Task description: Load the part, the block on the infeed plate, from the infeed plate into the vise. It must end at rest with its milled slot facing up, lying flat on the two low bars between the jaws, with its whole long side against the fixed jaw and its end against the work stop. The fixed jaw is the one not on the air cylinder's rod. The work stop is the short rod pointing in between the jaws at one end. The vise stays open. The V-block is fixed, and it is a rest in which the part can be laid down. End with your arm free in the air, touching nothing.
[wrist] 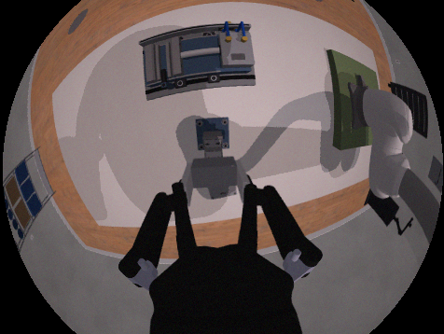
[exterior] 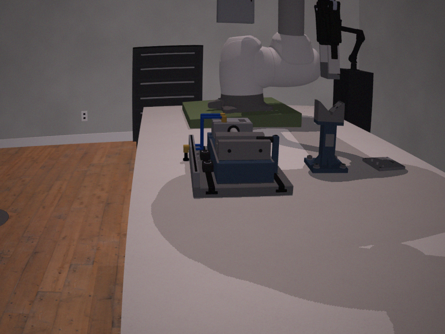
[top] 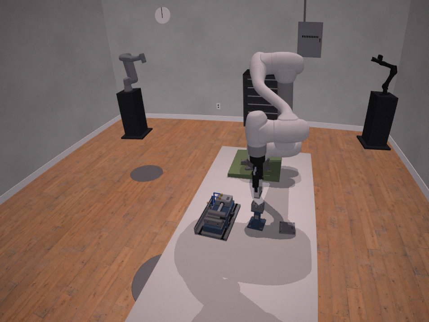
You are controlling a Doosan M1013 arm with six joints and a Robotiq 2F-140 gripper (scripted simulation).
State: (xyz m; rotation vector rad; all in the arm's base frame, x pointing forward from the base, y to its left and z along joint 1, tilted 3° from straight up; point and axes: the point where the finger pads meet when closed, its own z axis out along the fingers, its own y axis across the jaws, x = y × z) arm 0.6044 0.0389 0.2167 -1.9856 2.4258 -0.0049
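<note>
- Hovering: end effector (wrist: 214, 183) pinches the part (wrist: 213, 175) by its sides, hung end-down directly over the V-block (exterior: 329, 112), not touching it.
- Likely a regrasp stop: V-block as rest to reorient the slot upward.
- Infeed plate (top: 287, 228) at V-block's 3 o'clock in top view, bare; vise (top: 216, 216) at 9 o'clock on the tabletop (top: 242, 277), open.

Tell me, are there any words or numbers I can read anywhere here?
None can be read.
Wall clock: a blank face with no numbers.
Grey wall box: a row of dark marks, too small to read.
Vise and the block in the tool: no writing shows.
</note>
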